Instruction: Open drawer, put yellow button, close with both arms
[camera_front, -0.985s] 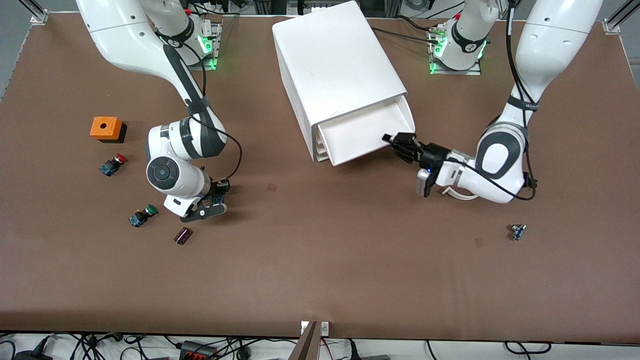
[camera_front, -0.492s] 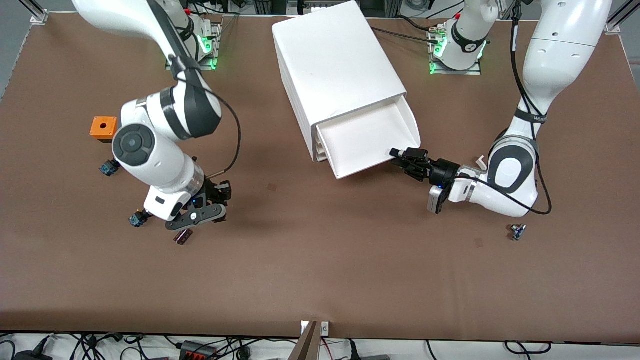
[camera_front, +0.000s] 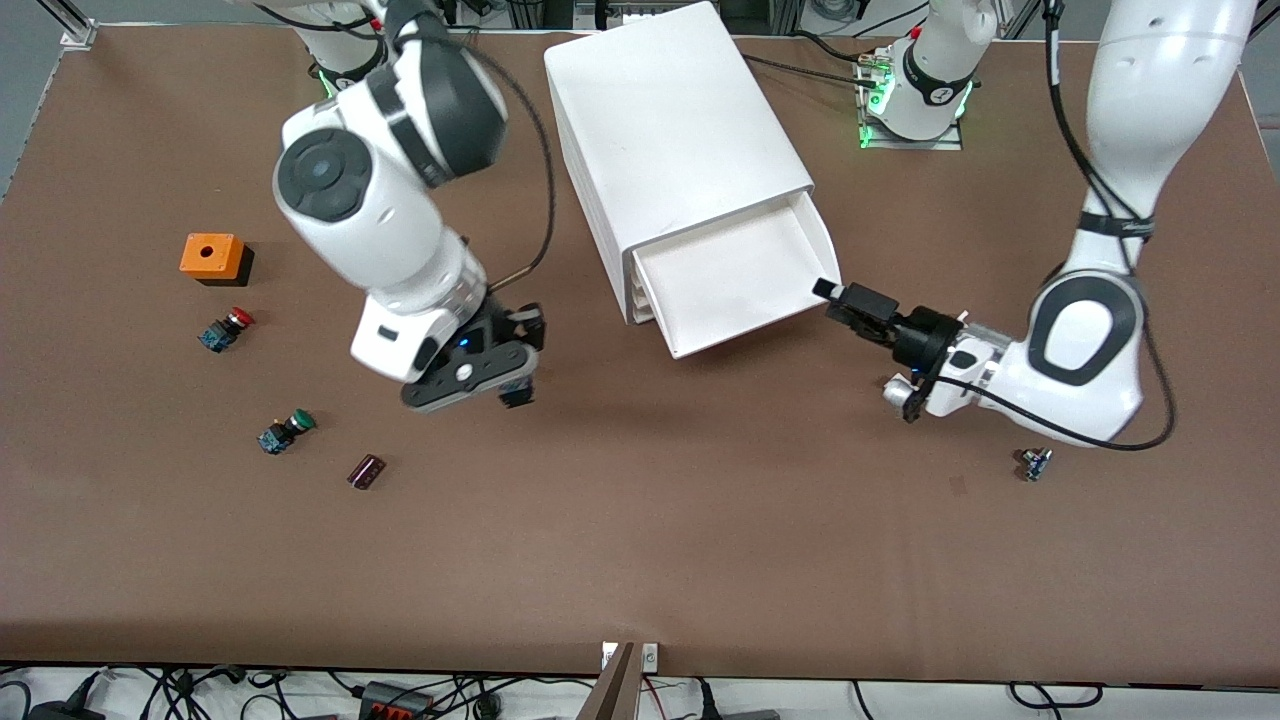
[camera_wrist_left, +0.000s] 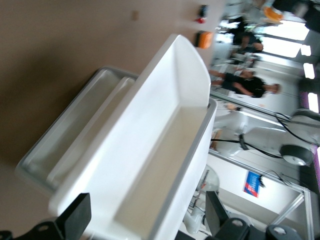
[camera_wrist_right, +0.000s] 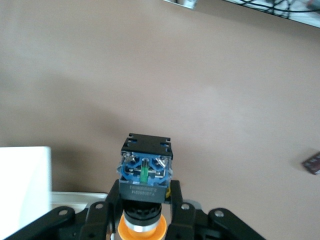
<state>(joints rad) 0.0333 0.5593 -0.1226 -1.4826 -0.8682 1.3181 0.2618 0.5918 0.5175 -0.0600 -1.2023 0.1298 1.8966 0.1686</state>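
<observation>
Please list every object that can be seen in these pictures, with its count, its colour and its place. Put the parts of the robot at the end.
cabinet: one, white, on the table between the arms' bases.
drawer: one, white, uppermost of the cabinet, pulled open.
yellow button: one, yellow-orange cap, black-and-blue body, held in the right gripper.
red-capped button: one, toward the right arm's end of the table.
green-capped button: one, nearer the front camera than the red-capped button.
orange box: one, orange on black, beside the red-capped button.
dark small block: one, beside the green-capped button.
small dark part: one, toward the left arm's end.
table: one, brown.
left gripper: black, at the open drawer's front corner.
right gripper: black, over the table beside the cabinet.
</observation>
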